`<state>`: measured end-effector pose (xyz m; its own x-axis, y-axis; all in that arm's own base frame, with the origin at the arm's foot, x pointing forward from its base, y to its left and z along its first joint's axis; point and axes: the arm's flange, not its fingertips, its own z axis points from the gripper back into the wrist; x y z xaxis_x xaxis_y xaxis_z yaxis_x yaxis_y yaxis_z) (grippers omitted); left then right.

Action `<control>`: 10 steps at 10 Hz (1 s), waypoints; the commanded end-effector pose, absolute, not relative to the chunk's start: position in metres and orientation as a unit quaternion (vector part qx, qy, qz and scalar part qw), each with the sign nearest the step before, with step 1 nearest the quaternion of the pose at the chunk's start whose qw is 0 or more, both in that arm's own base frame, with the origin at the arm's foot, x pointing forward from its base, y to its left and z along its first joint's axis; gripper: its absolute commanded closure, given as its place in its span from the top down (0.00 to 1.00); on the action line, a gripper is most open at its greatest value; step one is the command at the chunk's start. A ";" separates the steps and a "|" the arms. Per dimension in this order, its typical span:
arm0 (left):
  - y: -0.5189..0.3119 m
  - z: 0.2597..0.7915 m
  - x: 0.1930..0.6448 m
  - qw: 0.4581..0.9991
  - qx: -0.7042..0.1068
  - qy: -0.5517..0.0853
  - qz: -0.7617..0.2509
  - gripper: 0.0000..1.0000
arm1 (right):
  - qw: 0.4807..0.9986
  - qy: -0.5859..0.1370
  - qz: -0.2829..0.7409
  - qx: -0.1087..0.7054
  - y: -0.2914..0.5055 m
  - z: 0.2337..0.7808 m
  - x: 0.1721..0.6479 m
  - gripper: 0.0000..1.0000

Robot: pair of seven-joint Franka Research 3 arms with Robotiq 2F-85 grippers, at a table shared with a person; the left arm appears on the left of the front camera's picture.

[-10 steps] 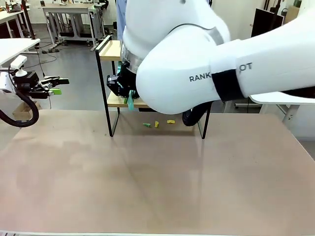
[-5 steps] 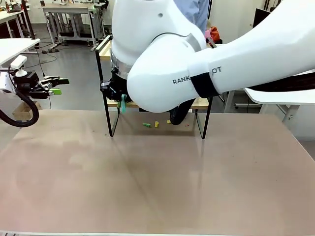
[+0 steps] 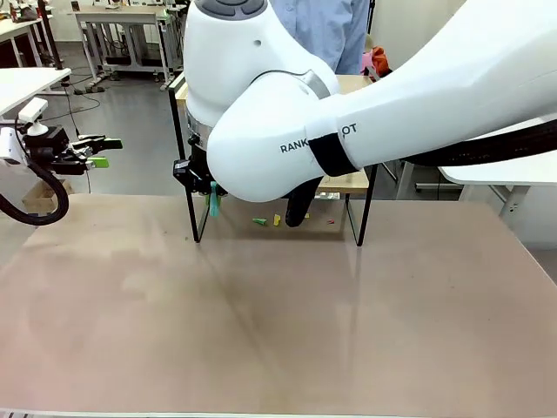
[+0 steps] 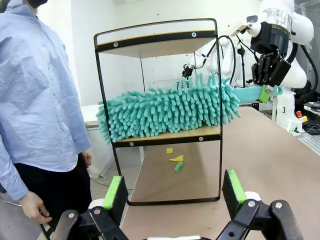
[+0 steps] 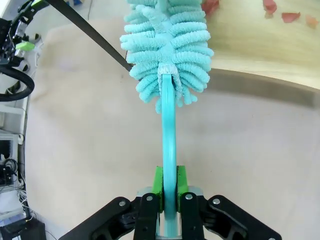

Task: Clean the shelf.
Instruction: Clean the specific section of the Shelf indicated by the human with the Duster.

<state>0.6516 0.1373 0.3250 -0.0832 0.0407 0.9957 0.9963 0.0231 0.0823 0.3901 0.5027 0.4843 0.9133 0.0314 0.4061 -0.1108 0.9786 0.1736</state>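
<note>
Right end effector [image 5: 169, 182] closed on the handle of the teal duster [image 4: 167, 112], whose long axis runs straight ahead along the lower board of the shelf [image 4: 156, 42], at the far side of the counter [image 3: 278, 331]; left end effector [image 4: 173, 191] open, well apart, facing the shelf's end.

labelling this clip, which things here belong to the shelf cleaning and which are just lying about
Job: two-tier wood-and-black-metal shelf; fluffy teal duster in the right fingers; red scraps on the shelf's lower board.
Lying about: yellow and green scraps on the beige table; open left fingers.
</note>
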 end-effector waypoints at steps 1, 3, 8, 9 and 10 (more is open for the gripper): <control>0.136 0.327 0.651 0.471 -0.479 -0.541 -0.507 1.00 | 0.972 -0.211 0.035 0.103 0.500 0.486 0.389 0.13; 0.136 0.327 0.651 0.471 -0.479 -0.541 -0.507 1.00 | 0.973 -0.206 0.036 0.097 0.502 0.485 0.390 0.13; 0.136 0.327 0.651 0.471 -0.479 -0.541 -0.507 1.00 | 0.980 -0.161 -0.015 0.112 0.427 0.476 0.402 0.13; 0.136 0.327 0.651 0.471 -0.479 -0.541 -0.507 1.00 | 0.981 -0.160 -0.022 0.108 0.415 0.474 0.401 0.13; 0.136 0.327 0.651 0.471 -0.479 -0.541 -0.507 1.00 | 0.981 -0.159 -0.032 0.106 0.401 0.471 0.399 0.13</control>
